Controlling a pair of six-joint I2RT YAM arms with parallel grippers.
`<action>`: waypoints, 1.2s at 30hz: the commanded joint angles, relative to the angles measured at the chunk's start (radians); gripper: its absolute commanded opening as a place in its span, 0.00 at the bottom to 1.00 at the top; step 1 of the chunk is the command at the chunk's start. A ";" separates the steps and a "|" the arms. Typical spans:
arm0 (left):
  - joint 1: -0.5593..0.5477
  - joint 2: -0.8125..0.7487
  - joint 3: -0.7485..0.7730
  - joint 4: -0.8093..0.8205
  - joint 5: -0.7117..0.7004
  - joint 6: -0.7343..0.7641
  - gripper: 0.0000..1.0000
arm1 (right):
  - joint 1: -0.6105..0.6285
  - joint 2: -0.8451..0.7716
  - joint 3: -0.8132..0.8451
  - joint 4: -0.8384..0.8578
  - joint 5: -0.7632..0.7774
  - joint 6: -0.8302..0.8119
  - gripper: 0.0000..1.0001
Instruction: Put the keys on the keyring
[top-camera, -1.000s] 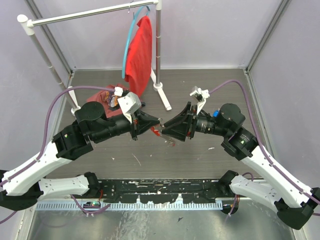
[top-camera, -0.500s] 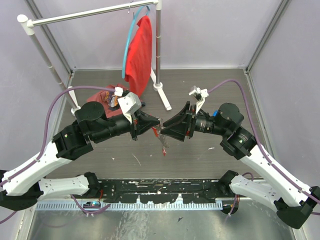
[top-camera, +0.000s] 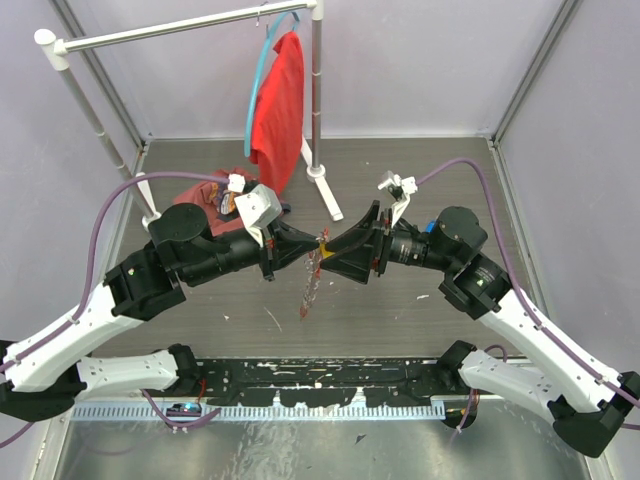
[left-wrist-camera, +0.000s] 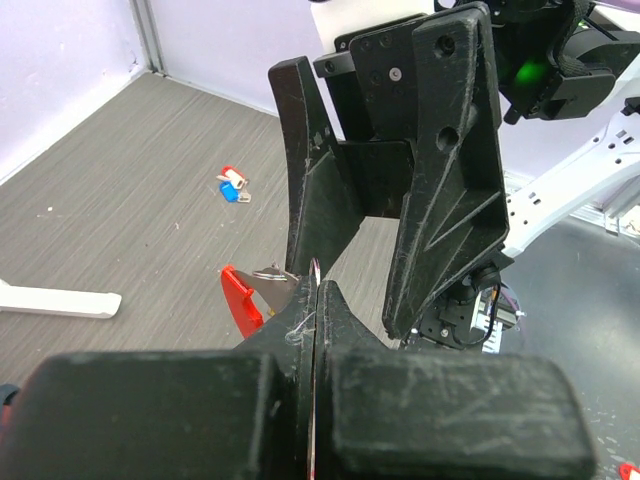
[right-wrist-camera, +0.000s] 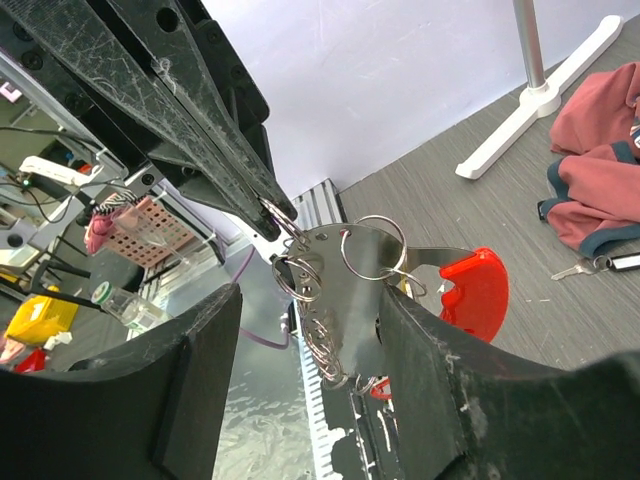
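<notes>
The left gripper (left-wrist-camera: 313, 295) pinches the keyring (top-camera: 310, 283), which dangles below its fingertips, while the right gripper (top-camera: 330, 250) stands spread apart, a red-headed key (right-wrist-camera: 468, 290) just beyond its fingers.

In the top view the keyring (top-camera: 311, 283) is a thin streak; I can't make out its rings or any keys on it. On the left wrist, the left gripper (left-wrist-camera: 315, 295) shows its fingers (left-wrist-camera: 180, 410) as a dark blur hiding much of the red-headed key (left-wrist-camera: 240, 300). On the right wrist, a finger (right-wrist-camera: 440, 380) covers part of that key's head, and I can't tell whether the right gripper (right-wrist-camera: 310, 298) grips it.
</notes>
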 joint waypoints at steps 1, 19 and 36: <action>0.003 -0.019 -0.002 0.072 0.007 -0.006 0.00 | 0.002 0.006 -0.007 0.082 -0.018 0.027 0.60; 0.003 -0.008 -0.014 0.087 0.003 -0.004 0.00 | 0.002 0.006 -0.012 0.111 -0.044 0.042 0.39; 0.003 -0.015 -0.022 0.086 -0.004 -0.006 0.00 | 0.002 -0.042 0.018 0.015 0.024 -0.022 0.32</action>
